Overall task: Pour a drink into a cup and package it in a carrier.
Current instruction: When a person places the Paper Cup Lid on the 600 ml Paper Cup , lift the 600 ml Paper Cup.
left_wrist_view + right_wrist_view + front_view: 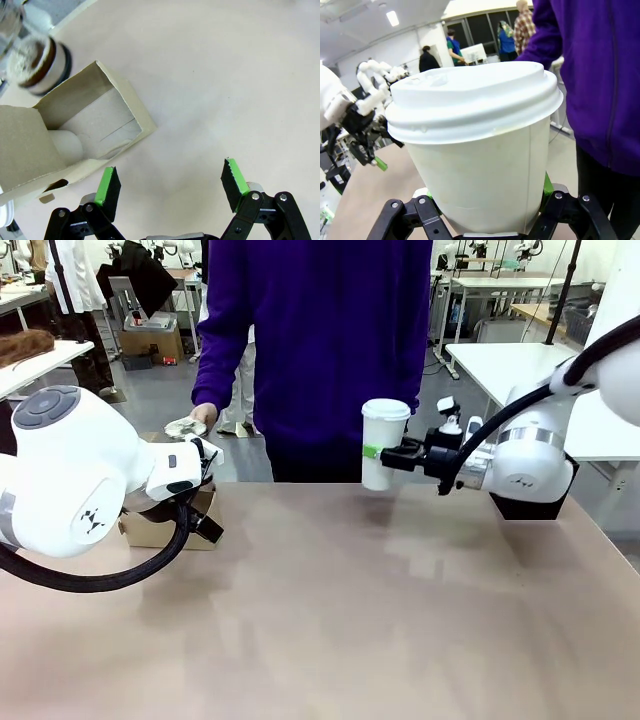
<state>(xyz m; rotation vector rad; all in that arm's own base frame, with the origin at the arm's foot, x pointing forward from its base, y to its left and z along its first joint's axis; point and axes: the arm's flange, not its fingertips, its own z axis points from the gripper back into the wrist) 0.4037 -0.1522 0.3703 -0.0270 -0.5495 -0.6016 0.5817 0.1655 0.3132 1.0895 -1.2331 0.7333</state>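
Gripping a white lidded cup (384, 445) at mid-height, the right gripper (397, 455) had its jaws clenched on the cup's wall, one green pad showing against the paper. The cup stood upright near the table's far edge, directly in front of a person in a purple top (330, 330); whether its base touched the table (350, 620) could not be told. The cup's side and lid were plain white. Each arm's white shell carried a small dark mark, too small to read.

The left gripper (170, 182) hung over bare tabletop with its jaws released and spread wide, holding nothing. Just beside its one finger lay the carrier (85, 125), brown cardboard, plain on the faces that showed, its pocket open upward with a pale curved shape inside. In the front view the carrier sat at the table's left side, mostly hidden behind the left arm.

The drink (37, 62) appeared blurred in the left wrist view as a round glass vessel with a dark brown band, just past the carrier's far corner.

Between the two arms the table's middle and near side lay open, with the cup and carrier well apart.
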